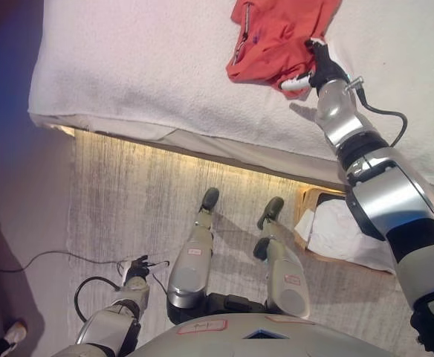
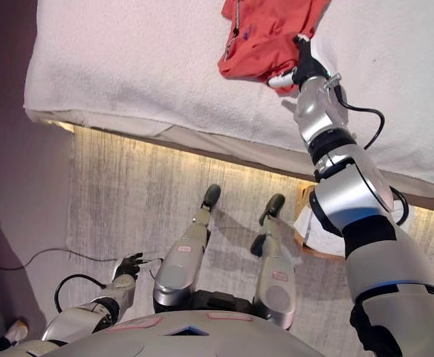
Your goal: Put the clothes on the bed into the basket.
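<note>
The red garment (image 1: 276, 37) lay bunched at the top centre of the frame, on the bed (image 1: 143, 74). The right hand (image 1: 317, 68) curled its fingers into the garment's lower edge; with so little cloth caught, it might slip free when lifted. The basket (image 1: 347, 234) sat at lower right on the floor. The left hand (image 1: 135, 274) hung idle at lower left, fingers spread open.

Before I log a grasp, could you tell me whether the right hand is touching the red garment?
Not touching. In the left eye view the right hand hovers above the lower edge of the red garment on the bed, with its shadow falling apart from it.
</note>
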